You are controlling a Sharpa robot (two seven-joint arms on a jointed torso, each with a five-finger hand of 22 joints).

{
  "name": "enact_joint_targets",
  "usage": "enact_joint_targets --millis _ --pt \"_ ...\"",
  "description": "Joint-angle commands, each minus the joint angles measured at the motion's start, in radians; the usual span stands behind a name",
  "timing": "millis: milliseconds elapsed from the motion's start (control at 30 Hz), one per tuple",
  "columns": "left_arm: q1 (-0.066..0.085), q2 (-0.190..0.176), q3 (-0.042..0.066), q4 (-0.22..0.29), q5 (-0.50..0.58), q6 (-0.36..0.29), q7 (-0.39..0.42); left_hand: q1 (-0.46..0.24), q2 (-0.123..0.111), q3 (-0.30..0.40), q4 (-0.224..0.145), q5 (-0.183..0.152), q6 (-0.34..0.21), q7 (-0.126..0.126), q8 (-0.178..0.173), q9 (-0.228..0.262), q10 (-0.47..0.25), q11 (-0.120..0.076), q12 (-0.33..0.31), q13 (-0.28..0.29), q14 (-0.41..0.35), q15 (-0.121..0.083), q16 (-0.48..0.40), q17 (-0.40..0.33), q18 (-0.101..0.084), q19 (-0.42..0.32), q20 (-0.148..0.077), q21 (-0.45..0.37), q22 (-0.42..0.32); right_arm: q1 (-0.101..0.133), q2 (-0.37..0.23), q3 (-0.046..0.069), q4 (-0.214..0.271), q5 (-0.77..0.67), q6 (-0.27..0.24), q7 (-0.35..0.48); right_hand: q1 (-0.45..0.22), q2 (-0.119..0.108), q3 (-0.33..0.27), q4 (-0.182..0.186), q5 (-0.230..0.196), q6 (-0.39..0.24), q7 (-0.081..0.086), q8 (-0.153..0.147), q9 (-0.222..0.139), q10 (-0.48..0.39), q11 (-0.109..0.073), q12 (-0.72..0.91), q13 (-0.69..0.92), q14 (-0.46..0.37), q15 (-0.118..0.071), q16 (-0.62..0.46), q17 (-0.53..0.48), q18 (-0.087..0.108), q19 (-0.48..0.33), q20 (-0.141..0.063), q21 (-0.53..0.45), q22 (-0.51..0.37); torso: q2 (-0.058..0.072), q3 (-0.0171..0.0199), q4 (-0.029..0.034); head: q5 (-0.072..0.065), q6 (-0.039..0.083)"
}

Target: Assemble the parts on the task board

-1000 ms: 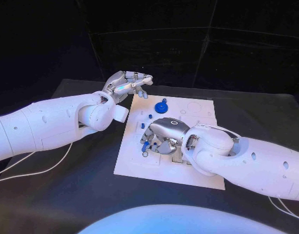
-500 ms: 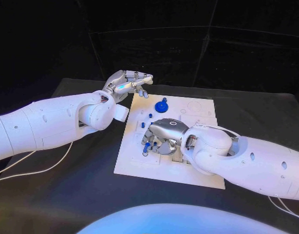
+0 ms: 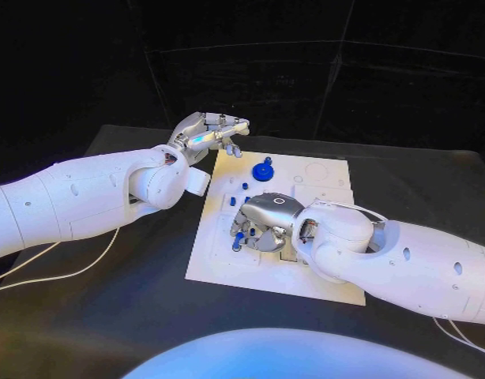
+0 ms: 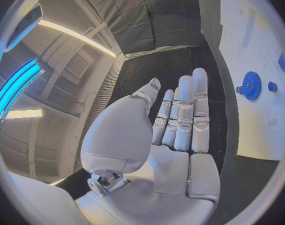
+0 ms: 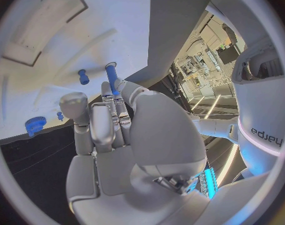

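The white task board (image 3: pixel 279 278) lies mid-table. My right hand (image 3: pixel 263 223) hovers low over its left-middle and pinches a long blue peg (image 3: pixel 238 239) at its fingertips; the right wrist view has the peg (image 5: pixel 110 78) pointing at the board (image 5: pixel 67 45). A blue gear (image 3: pixel 263 170) stands near the far edge, with small blue pegs (image 3: pixel 244 188) beside it. My left hand (image 3: pixel 208 134) is raised beyond the board's far left corner, its fingers (image 4: pixel 186 110) straight and holding nothing. The gear (image 4: pixel 250 85) lies off to that hand's side.
A small blue peg (image 5: pixel 84 76) stands on the board just ahead of the held peg, near a shallow rectangular recess (image 5: pixel 36 25). White cables (image 3: pixel 38 276) trail over the black table (image 3: pixel 140 316) under my left arm.
My right hand has edged slightly toward the board's near side with the blue peg still in its fingertips. The left hand has stayed where it was.
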Motion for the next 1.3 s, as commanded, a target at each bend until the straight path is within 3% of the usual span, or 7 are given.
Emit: enact_joint_targets --millis 33,467,633,800,1300 --pt "0.001 0.001 0.001 0.000 0.003 0.012 0.003 0.007 0.004 -0.005 0.000 0.001 -0.004 -0.001 0.004 -0.001 -0.008 0.000 0.007 -0.001 -0.007 -0.001 -0.005 -0.001 0.013 0.008 0.002 -0.006 -0.001 -0.002 0.000 -0.002 -0.001 -0.011 0.028 -0.006 -0.004 -0.004 0.005 0.001 0.005 0.009 0.002 0.005 0.001 0.005 0.001 -0.004 0.002 0.026 -0.004 0.004 0.001 -0.004 -0.002 -0.001 0.004 0.001 -0.001 -0.0001 -0.0004 0.001 -0.001" --pt "0.001 0.001 0.001 0.000 0.003 0.012 0.003 0.007 0.004 -0.005 0.000 0.001 -0.004 -0.001 0.004 -0.001 -0.008 0.000 0.007 -0.001 -0.007 -0.001 -0.005 -0.001 0.013 0.008 0.002 -0.006 -0.001 -0.004 0.012 -0.004 -0.011 -0.037 0.033 -0.022 -0.013 -0.010 0.002 -0.002 0.003 0.006 0.003 0.002 0.000 0.001 0.003 -0.010 0.001 0.025 -0.003 0.002 -0.002 -0.004 -0.004 -0.001 0.002 -0.003 0.000 -0.0001 -0.0004 0.001 -0.002" --pt "0.001 0.000 0.001 0.000 0.003 0.013 0.003 0.007 0.004 -0.005 0.000 0.001 -0.004 -0.001 0.004 -0.001 -0.008 0.000 0.007 -0.001 -0.007 -0.001 -0.005 -0.001 0.013 0.008 0.002 -0.006 -0.001 -0.005 0.013 -0.016 -0.009 -0.045 0.039 -0.024 -0.016 -0.012 0.002 -0.002 0.003 0.004 0.003 0.000 -0.001 -0.001 0.003 -0.012 0.000 0.025 -0.002 0.002 -0.003 -0.004 -0.005 0.000 0.002 -0.003 0.000 -0.0003 -0.0003 0.001 -0.002" --pt "0.001 0.000 0.001 0.001 0.003 0.013 0.002 0.007 0.004 -0.005 0.000 0.001 -0.004 -0.001 0.004 -0.001 -0.008 0.000 0.007 -0.001 -0.007 -0.001 -0.005 -0.001 0.013 0.008 0.002 -0.006 -0.001 -0.005 0.012 -0.020 -0.008 -0.047 0.032 -0.022 -0.016 -0.013 0.001 -0.002 0.004 0.003 0.004 0.000 -0.001 -0.002 0.003 -0.013 0.000 0.025 -0.002 0.002 -0.004 -0.004 -0.005 0.000 0.002 -0.003 0.000 -0.0003 0.0000 0.001 -0.003" --pt "0.001 -0.004 0.001 0.004 0.003 0.012 0.002 0.010 0.006 -0.007 0.000 0.001 -0.007 0.000 0.005 -0.001 -0.011 0.000 0.010 -0.002 -0.009 0.000 -0.004 -0.003 0.013 0.008 0.002 -0.008 -0.004 -0.006 0.001 -0.023 0.006 -0.048 -0.001 -0.007 -0.017 -0.013 0.003 -0.005 0.009 0.003 0.003 -0.001 -0.001 -0.001 0.003 -0.015 0.000 0.025 -0.002 0.002 -0.004 -0.003 -0.006 0.000 0.001 -0.004 0.000 -0.0002 -0.0005 0.003 -0.004"
